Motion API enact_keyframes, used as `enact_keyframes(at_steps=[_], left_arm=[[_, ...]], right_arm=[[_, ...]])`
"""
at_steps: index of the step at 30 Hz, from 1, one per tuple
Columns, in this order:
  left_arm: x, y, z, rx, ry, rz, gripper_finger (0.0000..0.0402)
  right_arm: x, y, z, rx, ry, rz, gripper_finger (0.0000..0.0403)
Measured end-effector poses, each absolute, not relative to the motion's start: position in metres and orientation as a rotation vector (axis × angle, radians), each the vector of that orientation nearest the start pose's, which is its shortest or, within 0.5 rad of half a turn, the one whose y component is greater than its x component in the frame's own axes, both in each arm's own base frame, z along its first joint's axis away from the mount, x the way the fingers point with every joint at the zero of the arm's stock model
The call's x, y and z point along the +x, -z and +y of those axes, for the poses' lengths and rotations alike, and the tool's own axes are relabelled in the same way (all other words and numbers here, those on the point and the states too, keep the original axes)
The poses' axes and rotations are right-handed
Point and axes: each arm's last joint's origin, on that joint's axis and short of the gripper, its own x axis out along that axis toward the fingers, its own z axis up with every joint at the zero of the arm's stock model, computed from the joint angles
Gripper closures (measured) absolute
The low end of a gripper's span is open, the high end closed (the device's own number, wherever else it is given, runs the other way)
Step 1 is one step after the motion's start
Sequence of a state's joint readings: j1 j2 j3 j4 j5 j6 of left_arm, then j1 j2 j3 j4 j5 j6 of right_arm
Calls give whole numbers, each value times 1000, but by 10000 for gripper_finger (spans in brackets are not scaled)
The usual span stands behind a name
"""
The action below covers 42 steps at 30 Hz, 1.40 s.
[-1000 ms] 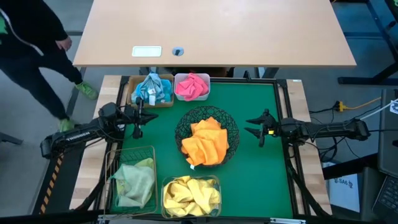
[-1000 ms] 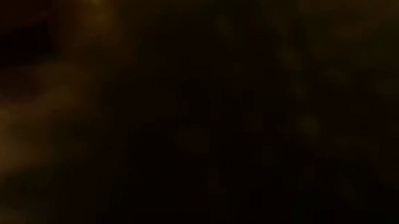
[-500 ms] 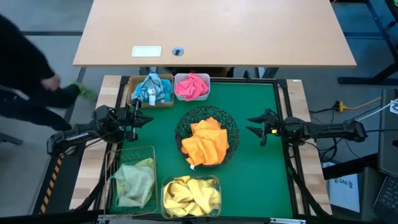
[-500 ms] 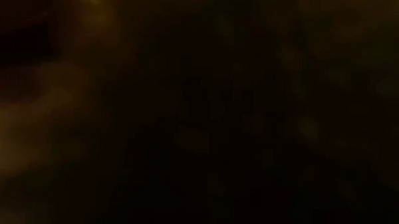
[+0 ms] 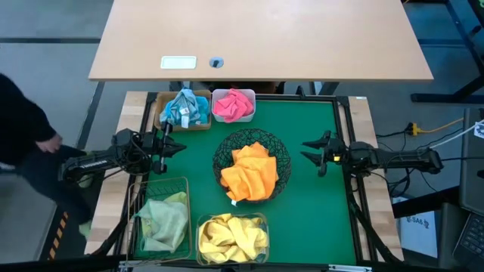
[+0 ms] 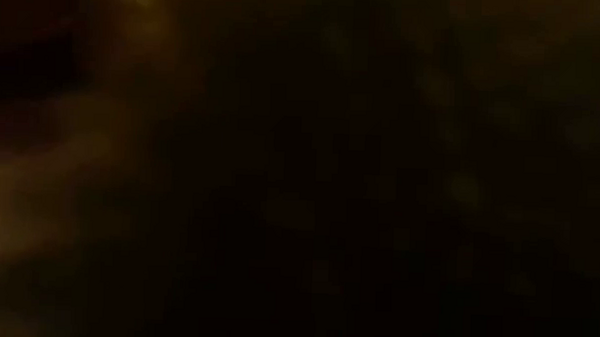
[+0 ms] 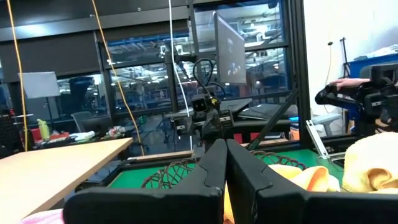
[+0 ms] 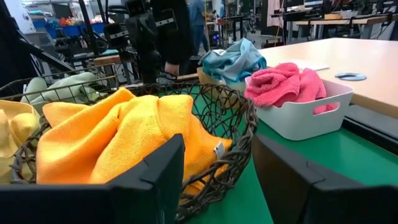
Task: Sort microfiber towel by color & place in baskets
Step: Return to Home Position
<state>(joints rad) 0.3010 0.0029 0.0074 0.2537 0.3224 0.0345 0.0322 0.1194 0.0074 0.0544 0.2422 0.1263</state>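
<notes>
Five baskets stand on the green mat, each with a towel in it. The tan tray holds a blue towel, the white tub a pink one. An orange towel fills the black wire bowl. The green wire basket has a pale green one and the clear box a yellow one. My left gripper hovers shut and empty at the mat's left edge. My right gripper hovers open and empty right of the bowl. The low view is dark.
A light wooden desk stands beyond the far edge, with a white label and a small round thing on it. A person in dark clothes is at the table's left side, close to my left arm. Bare mat lies near right.
My left arm has swung a little and drawn back toward the table's left edge, its gripper still shut. The person at the left has moved from the far side toward the near side.
</notes>
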Motion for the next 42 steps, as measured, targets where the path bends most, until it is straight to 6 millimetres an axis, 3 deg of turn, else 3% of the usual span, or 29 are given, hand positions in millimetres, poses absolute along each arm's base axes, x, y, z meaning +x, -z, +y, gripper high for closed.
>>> enact_keyframes(at_steps=[25,33,42], left_arm=[[91,-189,19,138,-1,-241,399],[94,-172,21,118,-34,-63,399],[94,-169,25,129,-159,-28,399]], right_arm=[[97,-171,-4,134,206,-72,217],[97,-171,-4,134,206,-72,217],[97,-171,-4,131,207,-71,217]])
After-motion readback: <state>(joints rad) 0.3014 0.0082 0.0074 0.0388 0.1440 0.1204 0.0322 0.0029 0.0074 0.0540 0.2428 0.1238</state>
